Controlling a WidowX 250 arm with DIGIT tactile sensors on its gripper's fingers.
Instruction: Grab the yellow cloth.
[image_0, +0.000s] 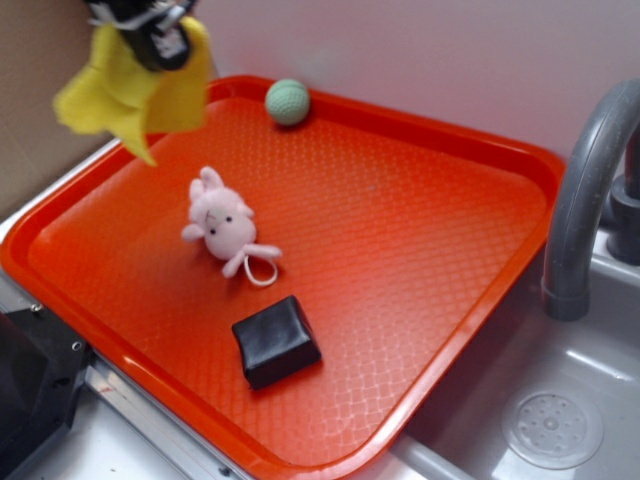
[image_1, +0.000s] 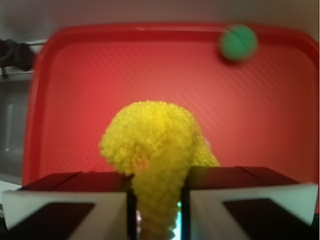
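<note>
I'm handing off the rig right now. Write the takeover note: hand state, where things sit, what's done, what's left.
Hand: shut on the yellow cloth, which is pinched between the fingers and hangs clear above the far left corner of the red tray.
On the tray: pink plush toy left of middle, black block near the front, green ball at the back edge. None are touching the cloth.
Done: cloth grabbed and lifted.
Left: nothing but keeping the grip.

Pincer (image_1: 158, 210): black body w/ white trim up top, two blocky black fingers (image_1: 75, 200) w/ pale edges.
</note>
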